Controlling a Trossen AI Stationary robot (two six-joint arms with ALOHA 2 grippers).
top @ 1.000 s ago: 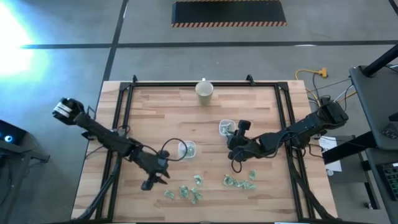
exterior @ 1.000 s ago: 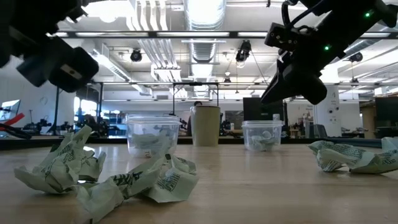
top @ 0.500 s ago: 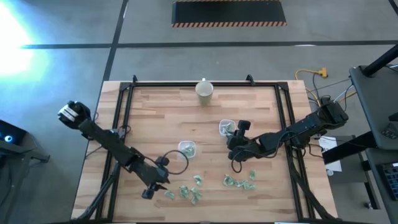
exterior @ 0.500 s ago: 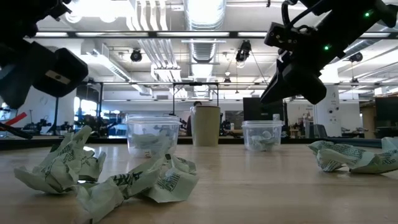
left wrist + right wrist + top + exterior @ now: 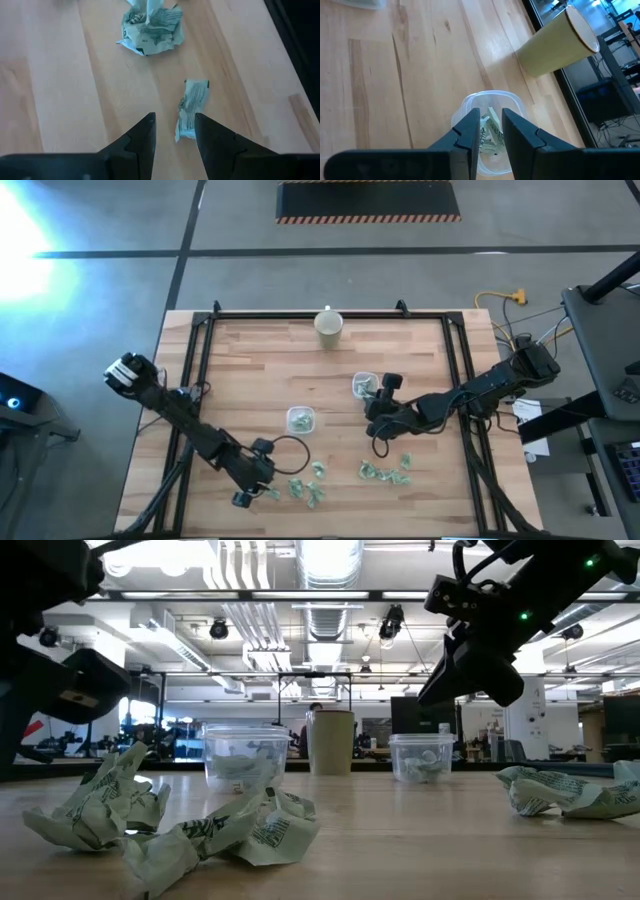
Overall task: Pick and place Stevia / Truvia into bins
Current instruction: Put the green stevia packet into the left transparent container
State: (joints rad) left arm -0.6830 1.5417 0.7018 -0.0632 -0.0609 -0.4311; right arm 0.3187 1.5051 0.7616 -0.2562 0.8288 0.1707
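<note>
Crumpled pale green and white Stevia packets lie in two clusters near the table's near edge (image 5: 305, 485) (image 5: 385, 470). My left gripper (image 5: 252, 490) is open and hovers just left of the leftmost packet (image 5: 192, 107), which lies flat on the wood by its fingertips (image 5: 174, 125). A second crumpled packet (image 5: 150, 30) lies farther off. My right gripper (image 5: 375, 405) hangs over the right clear bin (image 5: 490, 105), fingers a little apart (image 5: 491, 125), with packets in the bin below. The left bin (image 5: 300, 419) also holds packets.
A cream round cup (image 5: 329, 326) stands near the far edge, behind the bins (image 5: 243, 755) (image 5: 421, 757) in the low view. A black cable loops out from my left arm (image 5: 285, 448) above the table. Bare wood lies between the bins and the far edge.
My left gripper has moved toward the table's near edge and downward, coming up beside the leftmost packet of the left cluster. My right arm has kept still over the right bin.
</note>
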